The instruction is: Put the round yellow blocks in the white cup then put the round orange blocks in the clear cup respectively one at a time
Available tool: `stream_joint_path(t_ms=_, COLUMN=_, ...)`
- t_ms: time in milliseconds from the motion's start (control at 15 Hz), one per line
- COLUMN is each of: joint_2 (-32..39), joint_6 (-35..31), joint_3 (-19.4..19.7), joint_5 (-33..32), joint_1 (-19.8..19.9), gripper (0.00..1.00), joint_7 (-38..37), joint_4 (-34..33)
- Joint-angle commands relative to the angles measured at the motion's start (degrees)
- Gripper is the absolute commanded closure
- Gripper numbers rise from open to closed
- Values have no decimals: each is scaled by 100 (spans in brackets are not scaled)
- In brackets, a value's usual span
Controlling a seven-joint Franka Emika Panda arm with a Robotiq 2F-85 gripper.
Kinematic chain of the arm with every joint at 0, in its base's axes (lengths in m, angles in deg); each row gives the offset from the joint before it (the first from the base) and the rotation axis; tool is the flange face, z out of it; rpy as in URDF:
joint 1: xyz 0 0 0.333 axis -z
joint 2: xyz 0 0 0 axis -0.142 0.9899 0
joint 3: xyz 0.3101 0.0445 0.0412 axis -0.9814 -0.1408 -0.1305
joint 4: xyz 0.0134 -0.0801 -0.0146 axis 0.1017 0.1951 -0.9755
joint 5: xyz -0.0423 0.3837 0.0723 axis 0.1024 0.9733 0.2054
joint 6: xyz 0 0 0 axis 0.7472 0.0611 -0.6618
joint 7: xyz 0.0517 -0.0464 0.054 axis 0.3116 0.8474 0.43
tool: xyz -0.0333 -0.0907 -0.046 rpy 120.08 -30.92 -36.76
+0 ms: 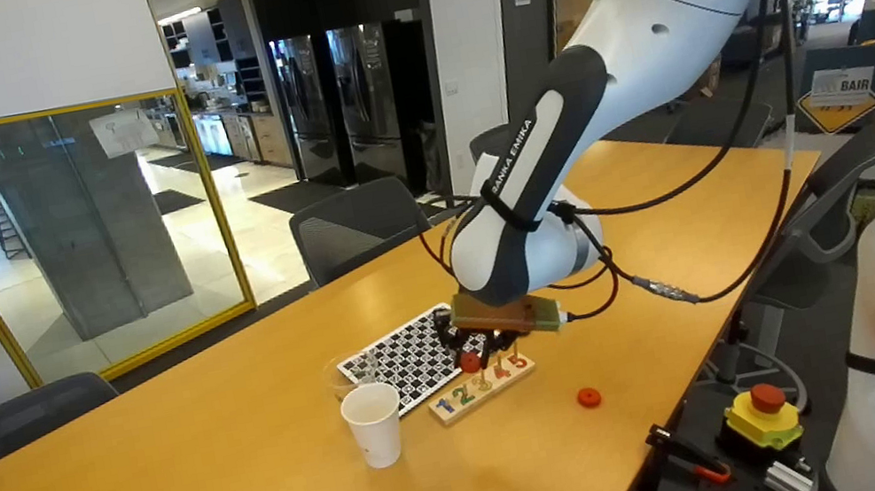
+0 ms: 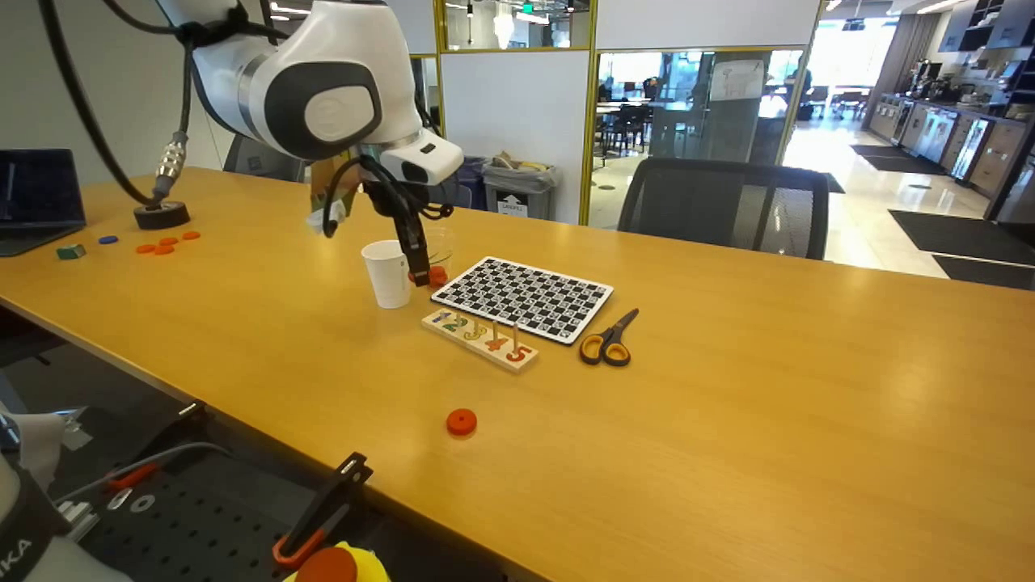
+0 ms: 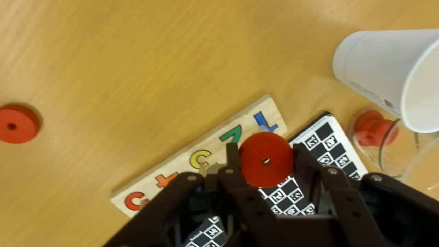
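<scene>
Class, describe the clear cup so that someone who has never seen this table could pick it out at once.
On the long wooden table, find the black-and-white checkered board. By one end of the board, beside the white cup, sits the clear cup. Unlike its opaque neighbour, it is see-through, and red-orange discs show inside it.

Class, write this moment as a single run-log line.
gripper: closed on red-orange disc | clear cup: similar discs inside | white cup: upright, contents unseen | loose discs: on table
</scene>
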Motion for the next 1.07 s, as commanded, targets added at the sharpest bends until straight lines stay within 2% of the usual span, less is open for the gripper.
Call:
stream_joint_path(t_ms=0, joint_2=413, joint_6=9, joint_3=-36, joint_5=-474, joint_1=-184, gripper=83, joint_7=-468, joint_4=-733)
stream_joint_path(t_ms=200, joint_2=833, joint_6=203, joint_3=-10, joint_5=-815, joint_1=-336, gripper=83, joint_7=-732, joint_4=-1425)
stream_joint_path(t_ms=400, joint_2=1288, joint_6=435, joint_3=-100, joint_5=-779, joint_1=-436, gripper=83, joint_7=-698, joint_4=-2095)
stream_joint_path(t_ms=467, joint_2=1430, joint_6=525, joint_3=-375, joint_5=-900, joint_1=-195, gripper=83, joint_7=-764, joint_4=-2311)
stream_joint_path(t_ms=800, joint_2=2043, joint_6=880, joint_3=-496, joint_5=-1004, joint_1=-275, gripper=83, joint_7=-770, joint_4=-3170)
stream_joint_path(t_ms=1000, joint_2=2281, joint_6=1062, joint_3=-440, joint_5=-1114, joint_1=-336, gripper=83, joint_7=-825, joint_4=-3530)
